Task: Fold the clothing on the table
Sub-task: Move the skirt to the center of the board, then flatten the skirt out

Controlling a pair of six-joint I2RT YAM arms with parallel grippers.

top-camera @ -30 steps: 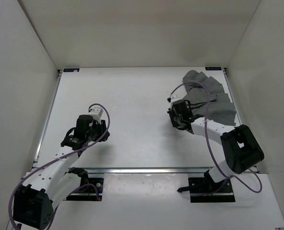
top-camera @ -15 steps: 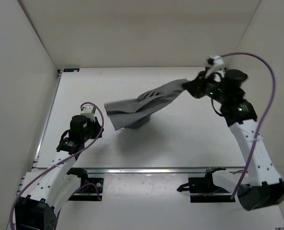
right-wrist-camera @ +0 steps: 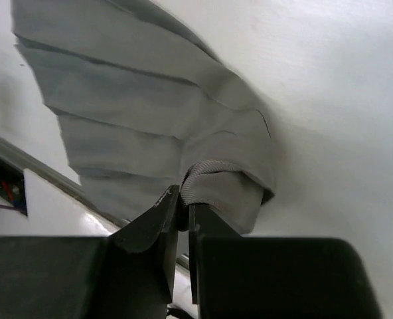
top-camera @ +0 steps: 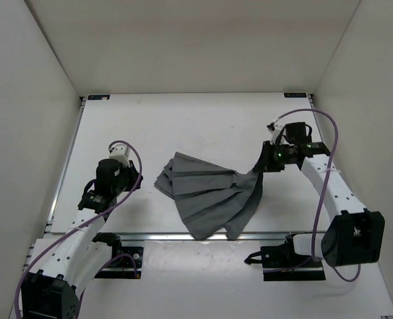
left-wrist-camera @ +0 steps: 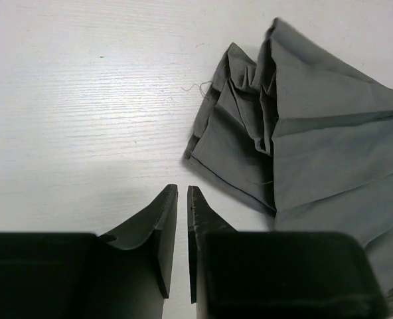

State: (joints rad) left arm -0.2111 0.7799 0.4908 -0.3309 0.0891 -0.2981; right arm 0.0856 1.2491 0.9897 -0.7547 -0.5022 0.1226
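Overhead, the grey clothing [top-camera: 206,193] fans out in soft pleats across the near middle of the matte white surface [top-camera: 183,119], one corner pinched up by the right claw [top-camera: 260,167]

Left wrist: the left claw [left-wrist-camera: 181,193] is clenched on nothing, just short of the bunched, stitched hem

Right wrist alone shows a ribbed edge gripped between black fingers [right-wrist-camera: 150,232]

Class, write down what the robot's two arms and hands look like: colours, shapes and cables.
The left arm and right arm both have white links with bulky black joints. A thin purple cable loops along each. The left hand and right hand are matte black, each with two flat, tapering fingers.
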